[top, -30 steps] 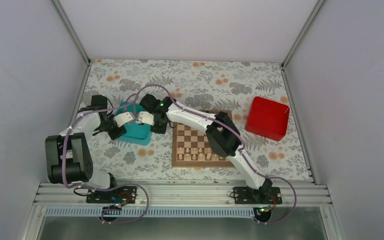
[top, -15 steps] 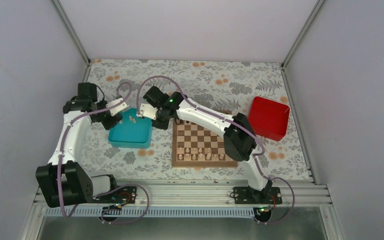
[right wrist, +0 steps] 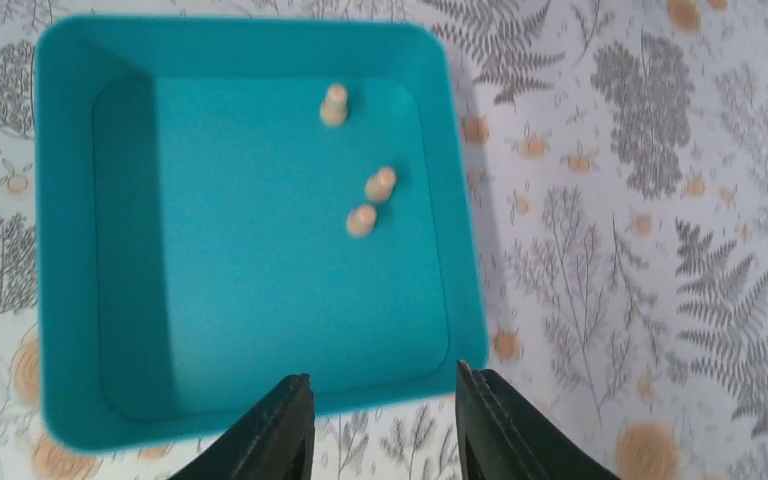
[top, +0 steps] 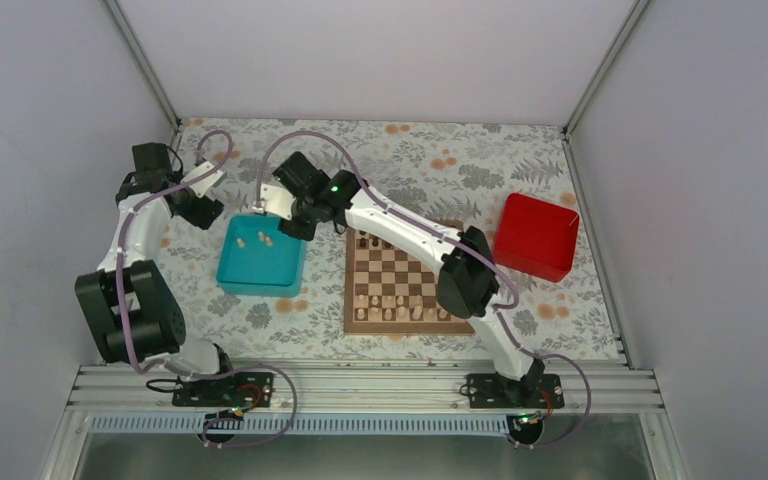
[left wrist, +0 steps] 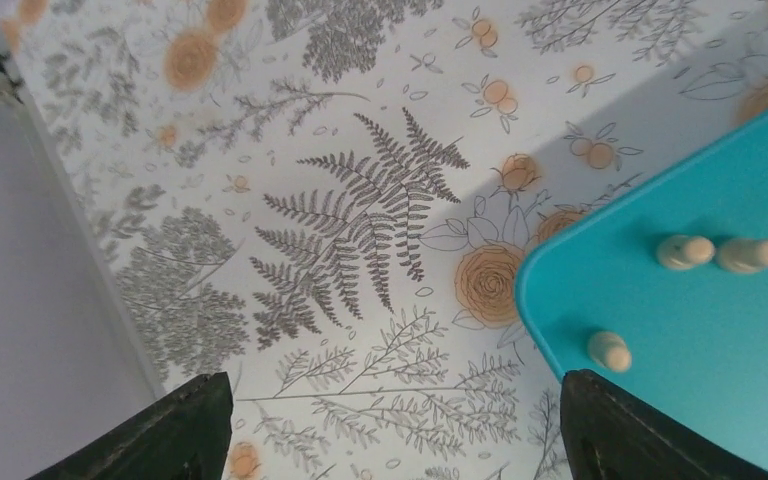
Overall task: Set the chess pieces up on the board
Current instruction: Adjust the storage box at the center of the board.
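Observation:
Three pale chess pieces stand in the teal tray; the left wrist view shows them too, chess pieces. More pale chess pieces stand in the board's near rows. My left gripper hangs over the floral cloth just beyond the tray's far left corner. In its wrist view the left gripper is open wide and empty. My right gripper is above the tray's far right corner. In its wrist view the right gripper is open and empty, over the tray's rim.
A red box stands right of the board. Dark pieces line the board's far edge. The left wall runs close beside my left gripper. The teal tray sits left of the board.
Both grippers were shut and close together over the tray. They have opened and pulled apart: the left arm swung to the far left, the right one drew back. The tray's three pieces now show.

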You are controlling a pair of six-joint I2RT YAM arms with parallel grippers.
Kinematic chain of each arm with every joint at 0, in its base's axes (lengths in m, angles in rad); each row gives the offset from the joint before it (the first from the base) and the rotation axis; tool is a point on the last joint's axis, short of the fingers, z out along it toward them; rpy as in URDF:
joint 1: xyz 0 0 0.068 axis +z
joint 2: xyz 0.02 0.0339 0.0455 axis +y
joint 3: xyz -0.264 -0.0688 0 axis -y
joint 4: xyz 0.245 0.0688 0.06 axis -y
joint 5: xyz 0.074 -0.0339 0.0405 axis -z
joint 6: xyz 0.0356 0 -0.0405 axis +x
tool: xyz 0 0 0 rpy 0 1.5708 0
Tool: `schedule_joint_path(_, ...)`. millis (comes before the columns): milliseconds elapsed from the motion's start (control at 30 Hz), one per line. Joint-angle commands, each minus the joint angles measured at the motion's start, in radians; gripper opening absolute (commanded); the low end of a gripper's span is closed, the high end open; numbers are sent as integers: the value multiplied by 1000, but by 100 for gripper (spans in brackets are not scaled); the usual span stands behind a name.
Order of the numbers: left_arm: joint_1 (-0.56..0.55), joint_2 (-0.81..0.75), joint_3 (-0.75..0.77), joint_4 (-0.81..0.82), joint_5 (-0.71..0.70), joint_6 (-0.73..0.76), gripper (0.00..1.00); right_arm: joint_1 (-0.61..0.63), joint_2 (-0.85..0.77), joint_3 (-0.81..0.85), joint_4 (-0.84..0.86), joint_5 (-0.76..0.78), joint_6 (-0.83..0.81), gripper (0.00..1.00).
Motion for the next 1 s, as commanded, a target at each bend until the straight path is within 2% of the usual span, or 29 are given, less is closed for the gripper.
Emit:
schedule_joint_path(0,-1,102,18,77,-16,-24,81,-6,93,91,15,-65,7,41)
schedule_joint_path(100,-1,153,-11,120,-40,-15,76,-5,122,98,38,-104,4,49)
schedule_joint_path(233,3,194,-59,167,-59,-8,70,-6,147,78,72,-150,-2,53)
schedule_joint_path(333,3,209,-88,178,-41,-2,66,-5,161,62,98,-173,-2,53)
schedule_joint_path(600,-21,179,-134,142,58,8,64,-5,200,64,108,-195,-3,54)
schedule_joint_path(767,-59,162,-181,133,73,7,59,-7,221,64,106,-183,-5,55)
schedule_joint_path(967,-89,120,-250,150,55,-1,59,-12,254,85,84,-138,2,55)
